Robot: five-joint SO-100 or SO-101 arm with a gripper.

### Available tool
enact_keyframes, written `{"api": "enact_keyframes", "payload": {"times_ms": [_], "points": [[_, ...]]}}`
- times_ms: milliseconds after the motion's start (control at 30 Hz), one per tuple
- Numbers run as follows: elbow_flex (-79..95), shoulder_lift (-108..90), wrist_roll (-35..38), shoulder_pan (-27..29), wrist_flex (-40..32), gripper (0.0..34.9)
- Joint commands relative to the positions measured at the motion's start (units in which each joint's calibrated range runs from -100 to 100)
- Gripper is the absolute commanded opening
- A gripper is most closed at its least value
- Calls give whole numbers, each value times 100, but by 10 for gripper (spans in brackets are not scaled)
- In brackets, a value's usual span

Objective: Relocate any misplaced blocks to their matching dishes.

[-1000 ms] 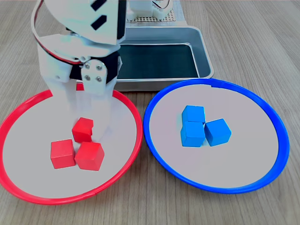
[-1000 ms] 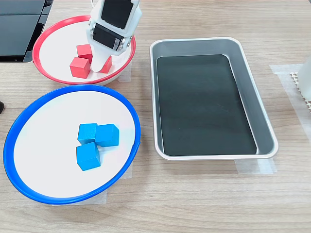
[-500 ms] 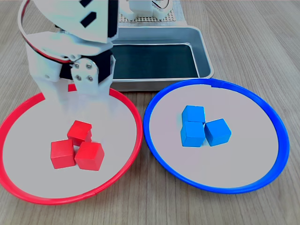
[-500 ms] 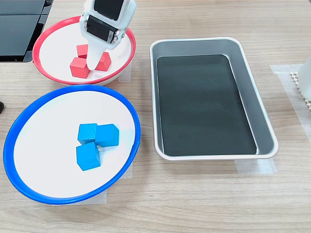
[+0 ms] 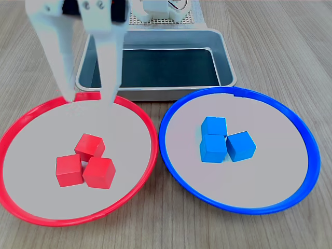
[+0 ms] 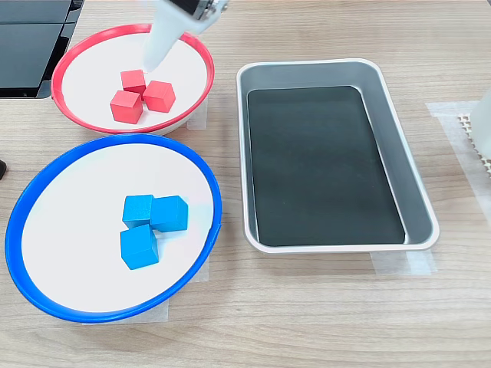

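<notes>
Red cubes, three of them (image 5: 85,161), sit clustered and touching inside the red-rimmed dish (image 5: 31,215), near its centre in both exterior views. Three blue cubes (image 5: 224,140) sit bunched the same way in the blue-rimmed dish (image 5: 270,207). No cube lies in the wrong dish, and the grey metal tray (image 5: 228,62) holds nothing, so the sorting looks finished.

White and parted, the gripper (image 5: 88,96) hangs above the red-rimmed dish at about twelve o'clock on its rim in the first exterior view, fingers spread and grasping nothing.

The remaining risk is judged small: if the arm drops or swings toward six o'clock on the way out, a fingertip (image 5: 108,93) could clip the red pile and scatter a cube over the shallow rim, or nudge the dish itself.
</notes>
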Motion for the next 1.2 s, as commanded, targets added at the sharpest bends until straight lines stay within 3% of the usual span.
{"api": "enact_keyframes", "payload": {"times_ms": [0, 67, 367, 600, 733, 933, 1167], "points": [[1891, -1906, -83, -361, -226, 44], [2901, -2853, -215, -634, -301, 4], [5796, -5940, -1133, -1349, -647, 3], [7425, -7467, -2613, -1632, -1365, 3], [8117, -8635, -3453, -1641, -1217, 3], [8600, -10025, -4488, -1349, -433, 3], [8973, -10733, -4938, -1218, -28, 3]]}}
